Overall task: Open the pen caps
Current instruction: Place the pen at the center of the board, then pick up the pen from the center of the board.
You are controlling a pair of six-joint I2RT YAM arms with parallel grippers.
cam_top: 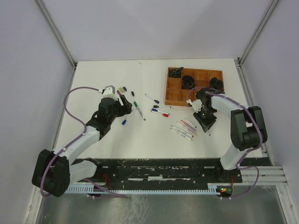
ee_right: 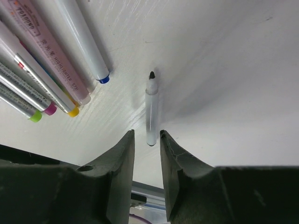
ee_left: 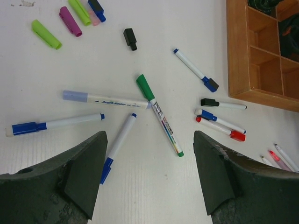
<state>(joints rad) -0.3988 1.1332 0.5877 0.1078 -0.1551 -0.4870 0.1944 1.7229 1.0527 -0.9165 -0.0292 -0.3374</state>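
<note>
Under my left gripper (ee_left: 149, 135), which is open and empty, capped pens lie scattered: a green-capped pen (ee_left: 159, 114), a blue one (ee_left: 119, 147) and others. Loose pen caps lie further out: green (ee_left: 46, 34), purple (ee_left: 70, 21), blue (ee_left: 96, 9) and black (ee_left: 130, 38). My right gripper (ee_right: 147, 133) hangs low over the table with its jaws slightly apart. An uncapped black-tipped pen (ee_right: 151, 112) lies flat, its rear end between the fingertips with a gap on each side. In the top view the left gripper (cam_top: 125, 106) is mid-left and the right gripper (cam_top: 207, 125) is mid-right.
A brown compartment tray (cam_top: 168, 88) with dark items in it stands at the back right; its wall (ee_left: 238, 56) is near the right gripper. Several pens (ee_right: 42, 56) lie side by side just left of the right gripper.
</note>
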